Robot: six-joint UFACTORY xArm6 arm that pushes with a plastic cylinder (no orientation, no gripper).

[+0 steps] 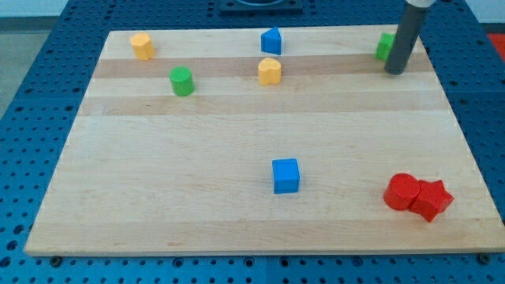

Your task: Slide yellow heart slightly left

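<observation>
My tip point(394, 72) rests at the board's point(237, 150) top right, touching a green block point(384, 45), far right of the yellow heart point(269, 71); there is no claw.

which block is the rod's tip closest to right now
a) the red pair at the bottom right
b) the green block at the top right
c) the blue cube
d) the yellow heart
b: my tip sits at the view's top right, right beside the green block that the rod partly hides, while the yellow heart is well off to the view's left.
</observation>
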